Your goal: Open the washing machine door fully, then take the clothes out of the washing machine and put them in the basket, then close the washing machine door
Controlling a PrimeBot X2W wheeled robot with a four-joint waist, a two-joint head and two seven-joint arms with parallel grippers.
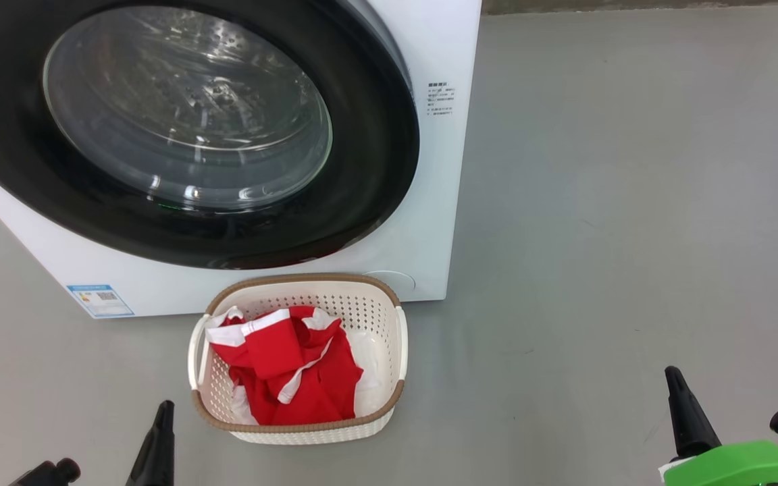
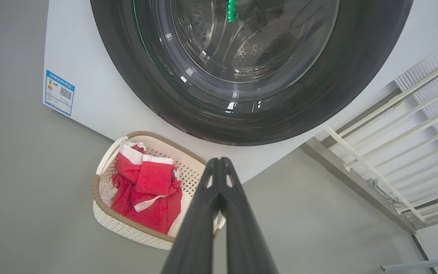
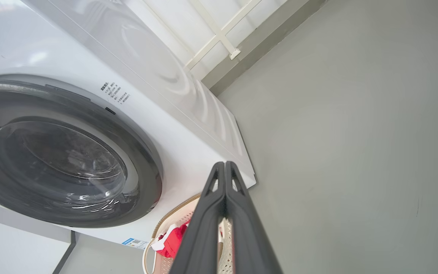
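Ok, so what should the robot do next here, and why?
Probably just park both arms: the washing machine door looks shut, the clothes lie in the basket, and the left gripper and right gripper are shut, holding nothing.

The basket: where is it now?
In the head view, the basket stands on the floor at lower centre, before the washing machine, under its door.

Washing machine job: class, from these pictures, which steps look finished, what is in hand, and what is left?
Done: the clothes lie in the basket, and the washing machine door sits shut, no red behind its glass. In hand: nothing; the left gripper and right gripper are shut and empty, clear of the door. Left: nothing appears to remain.
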